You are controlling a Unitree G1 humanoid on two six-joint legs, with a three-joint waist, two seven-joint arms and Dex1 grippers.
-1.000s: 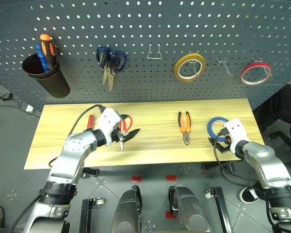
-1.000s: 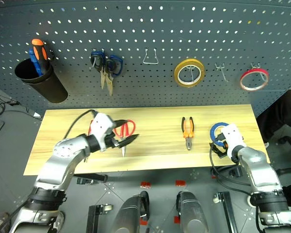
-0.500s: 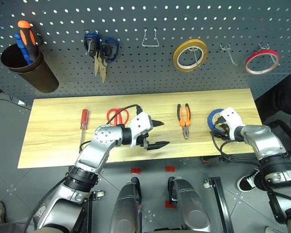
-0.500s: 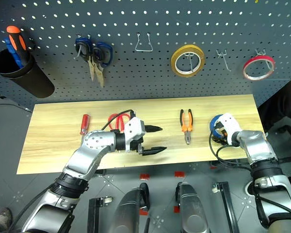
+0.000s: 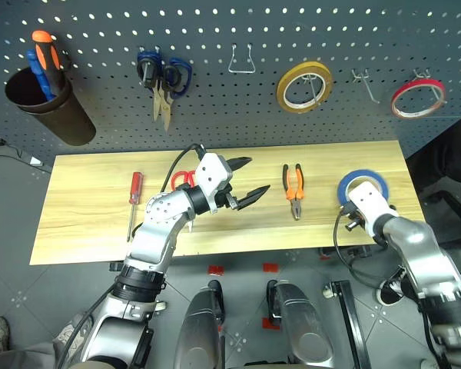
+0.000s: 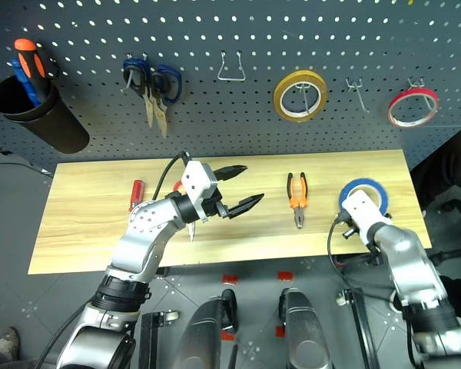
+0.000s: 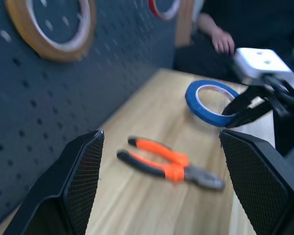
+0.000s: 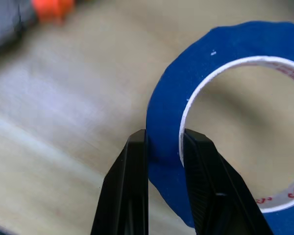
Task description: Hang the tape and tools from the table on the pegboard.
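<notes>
Tape (image 8: pixel 220 93), the blue ring, was pinched at its wall by the right tool (image 8: pixel 164 147), still resting on the worktop's (image 5: pixel 84 223) right end. Left tool (image 5: pixel 244 178) hung spread wide, empty, beside the pliers (image 5: pixel 293 187). Red lettering inside the core was unreadable.

On the table (image 5: pixel 84 223), the screwdriver (image 5: pixel 133 198) is lying at the left, the pliers (image 5: pixel 293 191) right of centre (the pegboard (image 5: pixel 215 115) standing behind), the tape (image 5: pixel 363 187) rightmost.
</notes>
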